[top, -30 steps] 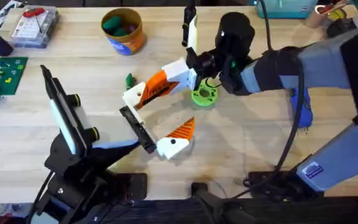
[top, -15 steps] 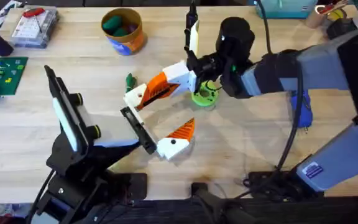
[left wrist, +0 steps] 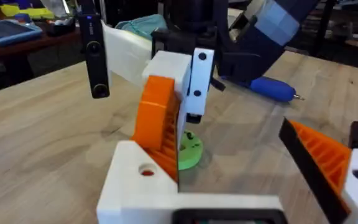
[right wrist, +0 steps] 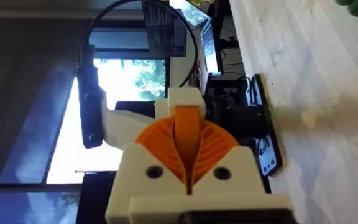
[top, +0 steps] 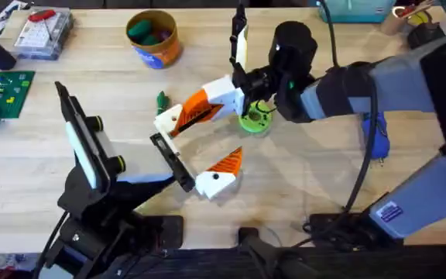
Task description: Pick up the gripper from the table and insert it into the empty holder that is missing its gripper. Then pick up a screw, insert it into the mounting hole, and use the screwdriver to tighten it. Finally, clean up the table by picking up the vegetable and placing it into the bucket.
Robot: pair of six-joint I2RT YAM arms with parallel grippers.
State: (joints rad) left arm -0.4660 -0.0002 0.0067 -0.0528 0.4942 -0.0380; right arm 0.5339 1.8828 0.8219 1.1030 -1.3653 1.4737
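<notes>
Right fingers (top: pixel 237 94) clamp gripper (top: pixel 194 108) onto holder (top: pixel 166 118).

No text can be read; the bucket (top: pixel 152 37) label seems too small to read.

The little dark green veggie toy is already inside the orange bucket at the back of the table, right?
Not quite. The overhead view shows the little dark green vegetable lying on the table, apart from the orange bucket at the back, nearer the orange gripper on its white block.
</notes>
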